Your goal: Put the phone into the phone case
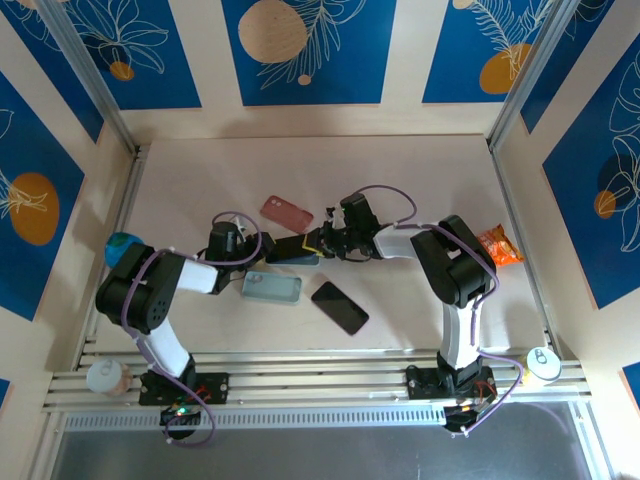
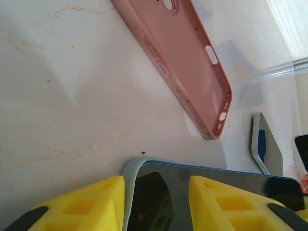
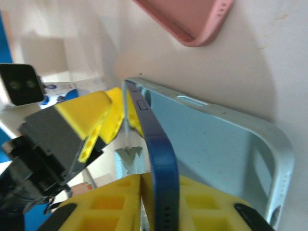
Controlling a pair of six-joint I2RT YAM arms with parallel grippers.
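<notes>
A dark phone [image 1: 293, 247] with a blue rim stands tilted, its far end set in a pale blue phone case [image 1: 305, 261] at the table's middle. My left gripper [image 1: 268, 250] clamps that end. In the left wrist view one yellow finger [image 2: 82, 204] presses the phone case's outer wall [image 2: 129, 171] and the other lies on the phone's screen [image 2: 211, 180]. My right gripper [image 1: 322, 243] holds the raised end. In the right wrist view the phone's blue edge [image 3: 161, 144] runs between its fingers [image 3: 211, 207], above the phone case's bare inside [image 3: 216, 139].
A pink case [image 1: 287, 212] lies just behind the grippers. A second pale blue case [image 1: 272, 287] and a black phone [image 1: 340, 307] lie in front of them. An orange snack bag [image 1: 497, 245] sits at the right. Walls close in both sides.
</notes>
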